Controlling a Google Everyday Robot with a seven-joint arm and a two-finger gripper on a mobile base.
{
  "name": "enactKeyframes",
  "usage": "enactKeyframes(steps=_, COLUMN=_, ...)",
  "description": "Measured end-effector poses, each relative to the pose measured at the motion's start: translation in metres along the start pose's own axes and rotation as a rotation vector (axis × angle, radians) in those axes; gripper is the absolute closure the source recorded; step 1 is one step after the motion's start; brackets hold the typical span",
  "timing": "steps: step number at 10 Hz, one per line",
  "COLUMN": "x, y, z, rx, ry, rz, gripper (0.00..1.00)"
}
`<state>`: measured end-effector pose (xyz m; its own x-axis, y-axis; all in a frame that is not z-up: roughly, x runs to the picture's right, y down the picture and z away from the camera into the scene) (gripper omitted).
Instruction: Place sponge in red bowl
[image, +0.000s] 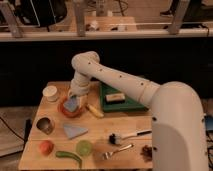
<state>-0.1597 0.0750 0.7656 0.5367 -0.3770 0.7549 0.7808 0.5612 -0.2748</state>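
Observation:
The red bowl (63, 111) sits on the left part of the wooden table. The sponge (71, 104), a small blue-grey block, hangs tilted above the bowl. My gripper (76, 95) hangs from the white arm directly over the bowl, right at the sponge's upper edge. It holds the sponge. The arm reaches in from the right and bends down at its elbow (85, 62).
A white cup (50, 93) stands left of the bowl and a banana (95, 110) lies to its right. A green tray (131, 104) holds a tan block (115, 97). Nearer the front are a metal cup (45, 125), blue cloth (75, 131), tomato (46, 147), lime (84, 147), brush (125, 136) and fork (117, 151).

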Motion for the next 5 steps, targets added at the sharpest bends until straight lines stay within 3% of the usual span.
enactKeyframes(steps=5, x=0.006, y=-0.02, z=0.025, rx=-0.013, ry=-0.038, rz=-0.016, gripper=1.0)
